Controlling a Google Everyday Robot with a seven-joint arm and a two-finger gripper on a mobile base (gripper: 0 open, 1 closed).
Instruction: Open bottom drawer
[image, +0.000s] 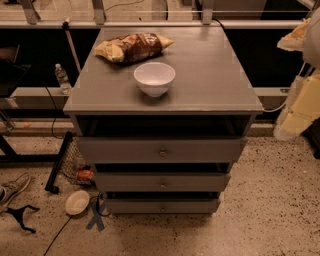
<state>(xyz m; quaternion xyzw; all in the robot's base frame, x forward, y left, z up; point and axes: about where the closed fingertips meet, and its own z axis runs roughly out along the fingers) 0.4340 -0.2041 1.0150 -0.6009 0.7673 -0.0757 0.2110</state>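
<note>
The grey wooden cabinet stands in the middle of the view with three drawers. The bottom drawer is the lowest and has the narrowest front, with a small round knob at its centre. Its front sits nearly in line with the middle drawer above it, with a thin dark gap between them. The top drawer has the largest front. My arm hangs at the right edge of the view, and its gripper is at the upper right, far from the drawers and above them.
A white bowl and a chip bag lie on the cabinet top. On the floor to the left are a small bowl, a blue tape cross, a black frame leg and a shoe, and a water bottle stands on a ledge behind them.
</note>
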